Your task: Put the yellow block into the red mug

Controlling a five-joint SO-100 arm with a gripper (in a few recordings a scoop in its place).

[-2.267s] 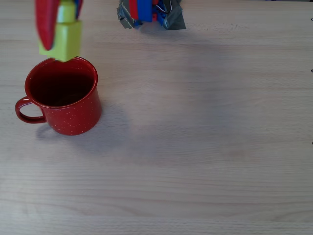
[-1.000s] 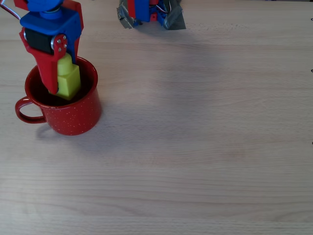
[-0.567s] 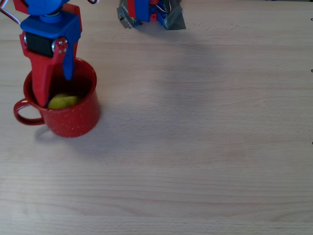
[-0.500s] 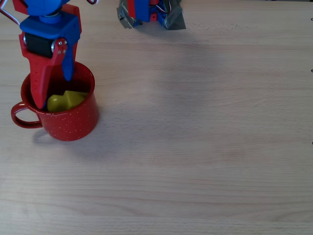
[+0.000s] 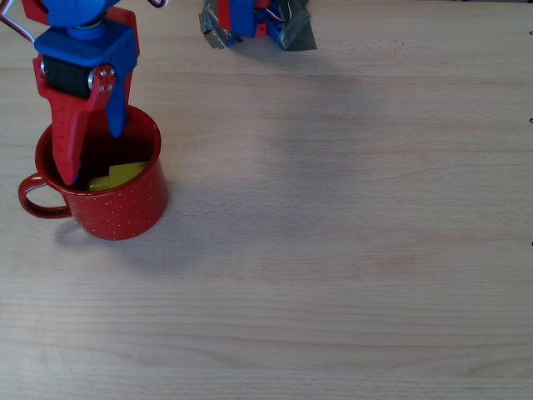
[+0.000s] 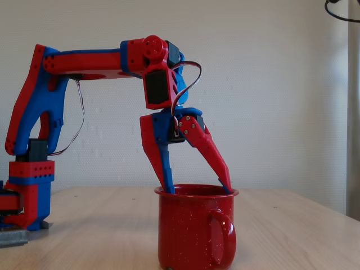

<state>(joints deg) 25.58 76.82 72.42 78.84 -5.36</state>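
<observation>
Overhead view: the yellow block (image 5: 123,174) lies inside the red mug (image 5: 125,212), low against the inner wall on the near side, free of the pincer (image 5: 92,152). The pincer stands released, its two fingers spread apart and both tips dipped below the rim; the fixed view from the side shows them splayed in a wide V into the mug (image 6: 194,236).

The step in hand looks like the withdrawal. It would go best as a straight lift, jaws kept as they are, so neither finger hooks the rim or drags the mug along the surface (image 5: 350,250). In the overhead view the red finger (image 5: 68,150) sits close to the left inner wall, on the handle side, so any sideways drift that way risks tipping or sliding the mug. Closing the fingers before they are clear of the rim could catch the block again.

Count: one yellow block, one red mug with one loop handle (image 5: 33,194), one pincer with two fingers.
</observation>
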